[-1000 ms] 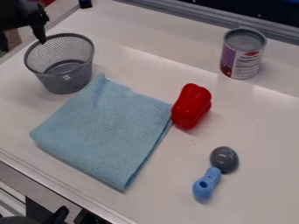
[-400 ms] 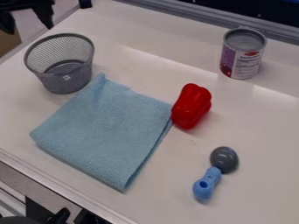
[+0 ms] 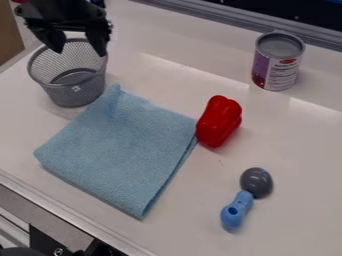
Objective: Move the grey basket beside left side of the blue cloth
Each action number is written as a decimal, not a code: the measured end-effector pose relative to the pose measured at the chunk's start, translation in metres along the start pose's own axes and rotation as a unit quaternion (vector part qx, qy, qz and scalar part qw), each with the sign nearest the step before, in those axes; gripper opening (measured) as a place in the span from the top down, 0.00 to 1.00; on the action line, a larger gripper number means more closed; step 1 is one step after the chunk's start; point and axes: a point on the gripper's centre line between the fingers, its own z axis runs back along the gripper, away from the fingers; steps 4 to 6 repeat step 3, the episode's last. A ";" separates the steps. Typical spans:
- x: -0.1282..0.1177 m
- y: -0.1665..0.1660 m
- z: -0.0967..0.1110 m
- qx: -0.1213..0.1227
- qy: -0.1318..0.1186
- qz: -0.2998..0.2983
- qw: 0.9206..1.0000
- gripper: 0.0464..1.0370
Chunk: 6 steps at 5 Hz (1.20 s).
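Camera view: gripper (image 3: 80, 53) has come in from upper L corner, now over rear rim of grey basket (image 3: 73, 92); fingers spread wide, nothing held. Basket itself unmoved, upright, by far end of blue cloth (image 3: 123, 150); contact w/ cloth unclear. Cloth, red pepper (image 3: 218, 121), can (image 3: 278, 62) & spoon (image 3: 246, 199) also as before. Meaning: approach underway, transport not begun. Next (my est.): lower, close on rim, shift basket nearer viewer along cloth's L edge. Risk: rim slips or basket tips if grip is shallow; base may drag cloth.

Materials: basket = fine metal mesh, round, tapers to base, solid rim; prob. light & a bit springy. Cloth = soft, ribbed weave, folded approx. square. Pepper glossy, lobed, plastic-looking. Can cylindrical, metal top, paper-type label. Spoon: smooth grey bowl, blue handle.
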 end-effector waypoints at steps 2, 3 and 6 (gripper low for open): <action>0.005 -0.058 -0.010 -0.050 -0.035 0.018 0.998 0.04; 0.003 -0.082 -0.023 -0.046 -0.027 0.023 0.998 0.04; 0.003 -0.082 -0.023 -0.046 -0.027 0.023 0.998 0.04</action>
